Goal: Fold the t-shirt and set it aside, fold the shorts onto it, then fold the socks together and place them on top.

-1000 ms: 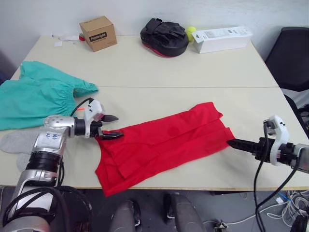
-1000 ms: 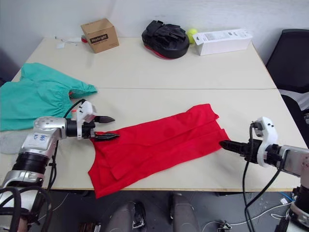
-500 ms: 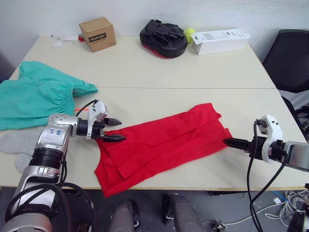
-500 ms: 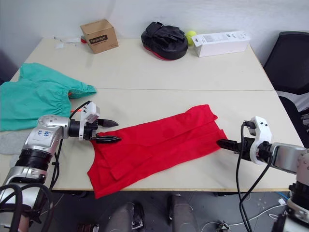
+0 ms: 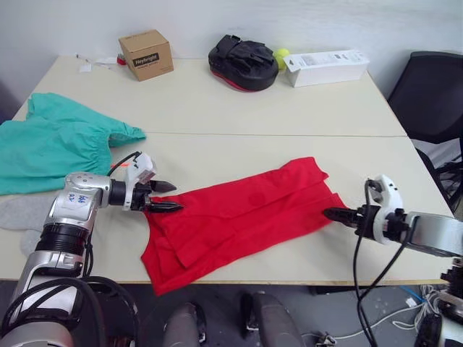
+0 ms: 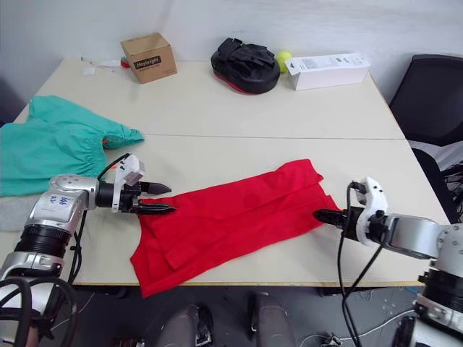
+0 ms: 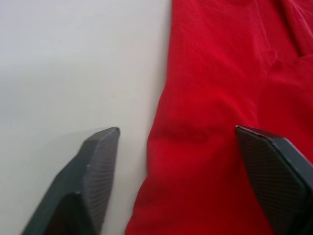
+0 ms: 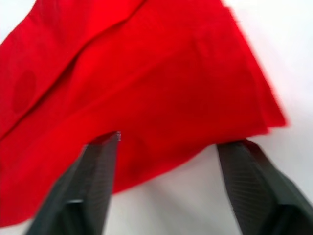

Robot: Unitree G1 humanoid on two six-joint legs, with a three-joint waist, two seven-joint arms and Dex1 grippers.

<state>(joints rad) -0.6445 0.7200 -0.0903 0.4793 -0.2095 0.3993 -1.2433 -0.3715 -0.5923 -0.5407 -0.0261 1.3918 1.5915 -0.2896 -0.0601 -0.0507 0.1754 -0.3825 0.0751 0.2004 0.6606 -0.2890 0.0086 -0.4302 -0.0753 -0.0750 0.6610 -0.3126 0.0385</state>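
T-shirt: the red t-shirt (image 5: 242, 217) lies on the near half of the table (image 5: 289, 108), already doubled lengthwise into a long slanted band, one end near the front edge at the robot's left, the other end toward the right arm.

Left gripper: the left gripper (image 5: 163, 196) sits at the shirt's left end with its fingers spread. In the left wrist view one finger (image 7: 93, 166) is over bare table and the other over the cloth, so the cloth edge runs between them. Nothing is pinched.

Right gripper: the right gripper (image 6: 323, 215) points at the shirt's right end, tips just at the hem. Its fingers (image 8: 98, 171) are spread in the right wrist view, straddling the corner of the red cloth, and they hold nothing.

Step in hand: judged to be taking both ends of the band for the crosswise fold.

How to do it well: each gripper should close on all the stacked layers at its end, not just the top one, or the lengthwise fold will open when lifted. Lift both ends evenly and keep the band taut enough to stay flat.

Risk: the left end looks uneven, with a loose flap toward the front edge that could trail.

Shorts: the teal-green shorts (image 5: 51, 144) lie at the table's far left, well apart from the shirt.

Socks: the light grey socks (image 5: 25, 213) lie at the left edge below the shorts, partly behind the left arm.
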